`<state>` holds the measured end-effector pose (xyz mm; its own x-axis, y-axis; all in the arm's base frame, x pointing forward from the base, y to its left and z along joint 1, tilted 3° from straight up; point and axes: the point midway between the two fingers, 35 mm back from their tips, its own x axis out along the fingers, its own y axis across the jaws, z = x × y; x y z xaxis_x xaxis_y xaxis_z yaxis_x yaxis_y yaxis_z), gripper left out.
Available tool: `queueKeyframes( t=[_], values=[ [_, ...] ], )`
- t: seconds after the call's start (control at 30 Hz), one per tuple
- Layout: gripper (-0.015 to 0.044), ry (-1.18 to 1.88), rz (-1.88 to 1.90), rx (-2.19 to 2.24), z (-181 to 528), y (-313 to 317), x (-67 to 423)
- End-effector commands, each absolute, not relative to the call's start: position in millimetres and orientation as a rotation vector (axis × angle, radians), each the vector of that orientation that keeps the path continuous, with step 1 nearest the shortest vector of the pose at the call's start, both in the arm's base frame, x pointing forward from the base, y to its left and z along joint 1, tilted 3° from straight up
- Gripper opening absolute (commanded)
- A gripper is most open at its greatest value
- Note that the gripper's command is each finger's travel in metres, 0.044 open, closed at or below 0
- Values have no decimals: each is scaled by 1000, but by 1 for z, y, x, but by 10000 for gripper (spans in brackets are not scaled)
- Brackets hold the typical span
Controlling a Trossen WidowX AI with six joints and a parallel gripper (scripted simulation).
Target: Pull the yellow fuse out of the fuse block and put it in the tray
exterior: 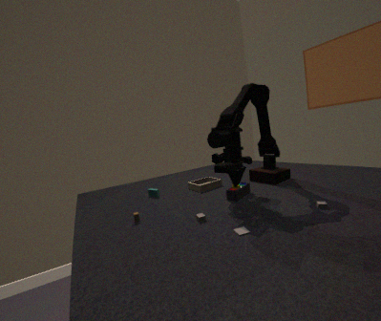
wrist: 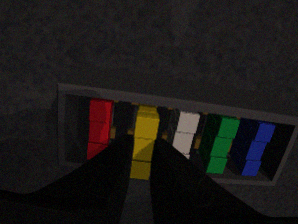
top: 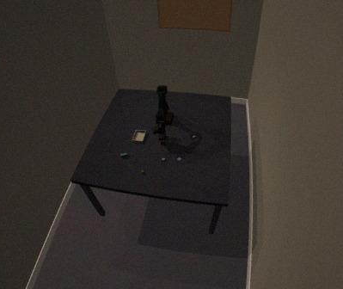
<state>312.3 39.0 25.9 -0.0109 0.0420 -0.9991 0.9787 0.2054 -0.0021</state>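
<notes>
The fuse block [wrist: 73, 129] [exterior: 238, 192] [top: 163, 139] sits on the dark table and holds a row of fuses: red [wrist: 100, 129], yellow [wrist: 144, 139], white [wrist: 185, 133], green [wrist: 222, 144] and blue [wrist: 258, 148]. In the wrist view my gripper [wrist: 140, 169] is straight above the block, its two dark fingers closed on the lower end of the yellow fuse. The yellow fuse stands a little proud of its neighbours. The gripper also shows in the exterior view [exterior: 236, 182], pointing down at the block. The pale tray [exterior: 204, 183] [top: 139, 136] lies to the block's left.
A teal block [exterior: 153, 192] [top: 124, 154], a small tan block [exterior: 136, 217] and a few pale small pieces [exterior: 201, 217] [exterior: 242, 230] [exterior: 321, 203] lie scattered on the table. The arm's base [exterior: 269, 175] stands just behind the fuse block.
</notes>
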Motion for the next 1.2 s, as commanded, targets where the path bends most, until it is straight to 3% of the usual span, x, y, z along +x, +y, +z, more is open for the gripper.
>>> queueKeyframes(
  t=[0.0, 1.17],
  values=[
    [0, 1328, -1034, 1086, 31, 39, 314],
    [0, 1327, -1037, 1087, 48, 38, 314]
  ],
)
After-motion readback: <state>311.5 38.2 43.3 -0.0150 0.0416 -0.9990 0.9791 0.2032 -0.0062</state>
